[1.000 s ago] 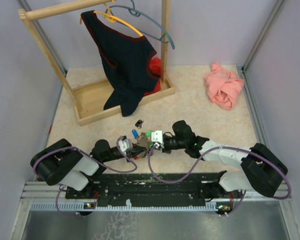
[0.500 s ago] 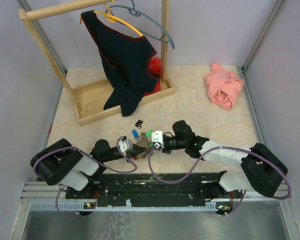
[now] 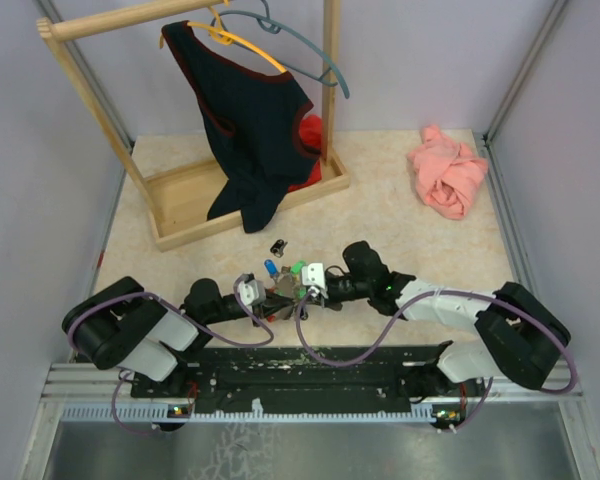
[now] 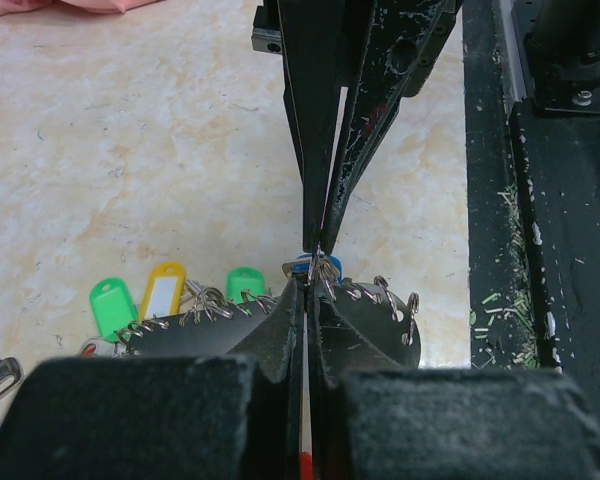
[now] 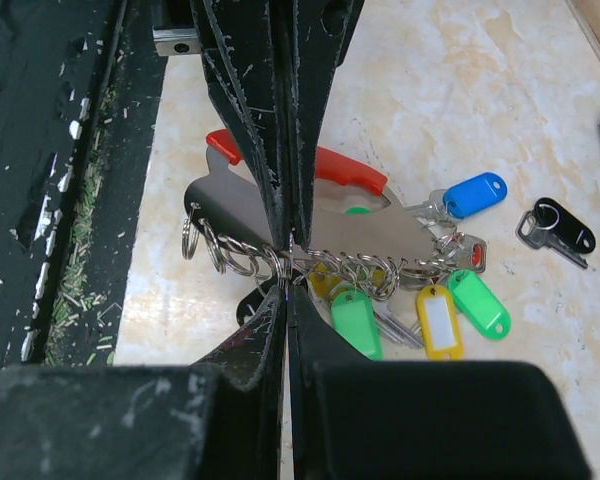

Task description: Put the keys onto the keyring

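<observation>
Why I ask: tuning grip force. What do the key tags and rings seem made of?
Tags: probably plastic, glossy, in saturated green, yellow and blue. Rings: probably steel wire, silvery, with bright glints.

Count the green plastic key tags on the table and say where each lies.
2. One green tag lies left of the yellow tag in the right wrist view; the second green tag lies right of it. A green speck higher up may be a third, mostly hidden.
</observation>
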